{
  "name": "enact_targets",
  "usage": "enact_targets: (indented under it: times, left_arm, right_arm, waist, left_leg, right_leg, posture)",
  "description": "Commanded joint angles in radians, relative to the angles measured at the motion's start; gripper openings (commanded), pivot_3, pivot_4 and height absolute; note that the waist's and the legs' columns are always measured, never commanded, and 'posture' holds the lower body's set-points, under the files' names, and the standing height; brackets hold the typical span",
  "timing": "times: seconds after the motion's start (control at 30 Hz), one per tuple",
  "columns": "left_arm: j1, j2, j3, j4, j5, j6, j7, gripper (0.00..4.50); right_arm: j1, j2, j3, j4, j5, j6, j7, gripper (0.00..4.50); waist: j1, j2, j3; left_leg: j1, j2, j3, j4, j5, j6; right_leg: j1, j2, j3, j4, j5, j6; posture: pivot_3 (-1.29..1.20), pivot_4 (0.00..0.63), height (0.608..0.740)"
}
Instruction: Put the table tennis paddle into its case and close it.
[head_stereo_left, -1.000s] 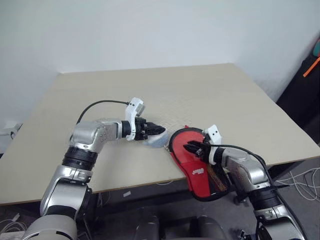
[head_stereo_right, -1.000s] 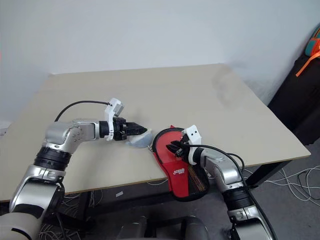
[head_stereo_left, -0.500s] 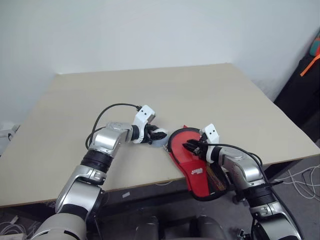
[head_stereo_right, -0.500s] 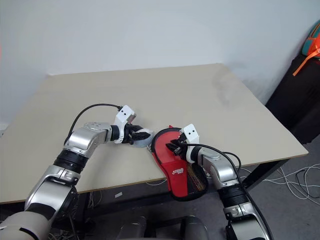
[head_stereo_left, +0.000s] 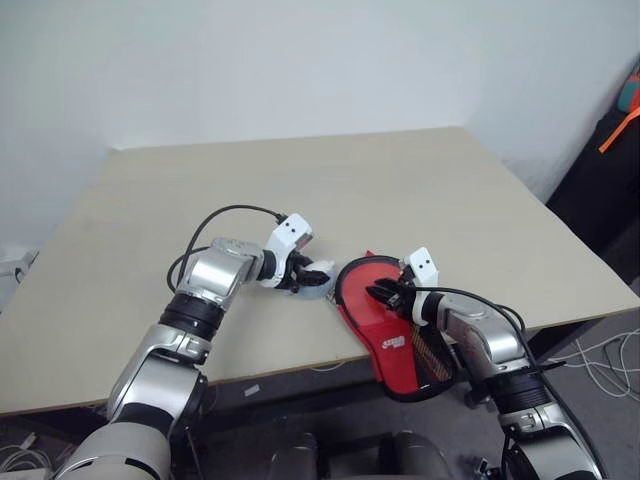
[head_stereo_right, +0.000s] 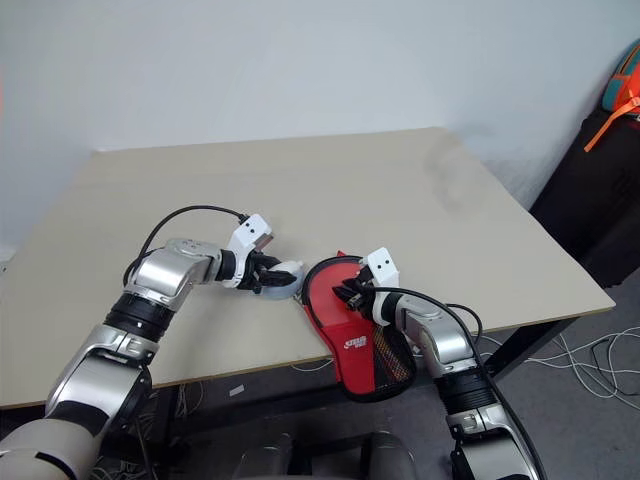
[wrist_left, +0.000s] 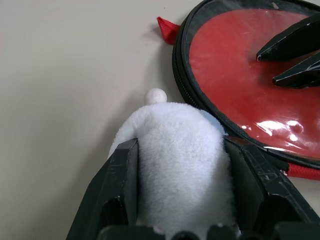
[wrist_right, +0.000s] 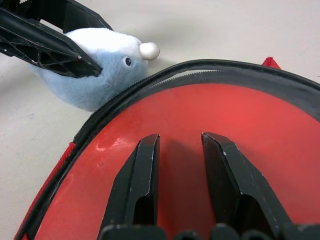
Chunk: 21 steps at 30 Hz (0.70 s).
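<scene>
Beige table (head_stereo_left: 300, 170) vs plain white wall (head_stereo_left: 300, 60), cables (head_stereo_left: 600, 365) on floor.

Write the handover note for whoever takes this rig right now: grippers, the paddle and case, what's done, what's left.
Left gripper: shut on a pale blue-and-white plush toy, on the table beside the case's rim.
Right gripper: fingers slightly apart, tips resting on the clear plastic face of the case, holding nothing.
Table tennis paddle: inside the case, red face showing through the plastic. The case's handle end overhangs the table's near edge.
Done: paddle in.
Left: whether the zip is fully closed is unclear; check it and finish closing.
</scene>
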Motion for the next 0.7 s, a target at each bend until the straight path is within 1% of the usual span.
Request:
enact_targets:
  times: [0.03,0.2,0.27,0.33,0.4,0.53,0.7]
  left_arm:
    - [0.029,0.009,-0.046,0.025,0.038,0.034,-0.026,1.92]
    - [0.026,0.007,-0.072,0.047,0.074,0.019,-0.039,0.46]
    - [0.014,-0.004,-0.076,0.071,0.091,0.018,-0.032,0.07]
    - [0.000,-0.011,-0.085,0.096,0.113,0.003,-0.019,0.00]
    - [-0.035,-0.033,-0.086,0.159,0.137,-0.024,-0.002,0.00]
    - [-0.158,-0.096,-0.035,0.357,0.176,-0.137,0.090,0.00]
    - [-0.316,-0.162,0.021,0.608,0.205,-0.277,0.209,0.00]
  right_arm:
    - [-0.013,-0.001,-0.019,-0.002,-0.006,0.001,-0.008,1.39]
    - [-0.015,-0.001,-0.015,-0.002,-0.005,0.011,-0.008,1.39]
    - [-0.016,-0.001,-0.009,-0.003,-0.007,0.017,-0.006,1.39]
    - [-0.015,-0.001,-0.005,-0.006,-0.008,0.020,-0.003,1.39]
    - [-0.015,-0.004,0.011,-0.007,-0.014,0.044,0.000,1.39]
    - [0.000,-0.018,0.073,-0.008,-0.043,0.086,0.023,1.39]
    - [0.015,-0.033,0.131,-0.009,-0.083,0.135,0.032,1.39]
  waist:
    - [0.000,0.000,0.000]
    - [0.000,0.000,-0.002]
    - [0.000,0.000,-0.004]
    - [0.001,0.001,-0.006]
    - [0.002,0.001,-0.006]
    - [0.005,0.001,-0.007]
    - [0.005,0.001,-0.008]
  left_leg:
    - [0.000,0.000,0.000,0.000,0.000,0.000]
    - [0.000,0.000,0.000,0.000,0.000,0.000]
    - [0.001,0.000,0.000,0.000,-0.002,0.004]
    - [0.002,0.000,0.000,0.000,-0.003,0.004]
    - [0.003,0.000,0.000,0.000,-0.003,0.005]
    - [0.014,0.000,-0.001,-0.001,-0.005,0.007]
    - [0.015,0.002,-0.003,-0.001,-0.005,0.008]
  right_leg:
    - [0.000,0.000,0.000,0.000,0.000,0.000]
    - [0.001,0.000,0.000,0.000,0.000,0.000]
    - [0.001,0.000,0.000,0.000,0.000,0.000]
    - [0.002,0.000,0.000,0.000,0.000,0.000]
    - [0.003,0.000,0.000,0.000,-0.001,-0.001]
    - [0.011,-0.001,-0.001,-0.002,-0.002,-0.001]
    - [0.012,-0.002,-0.001,-0.001,-0.002,-0.001]
  posture:
    - [0.00,0.000,0.724]
    - [0.00,0.000,0.724]
    - [0.00,0.000,0.724]
    - [0.00,0.000,0.724]
    - [0.00,0.000,0.724]
    - [0.00,0.000,0.724]
    - [0.00,0.000,0.724]
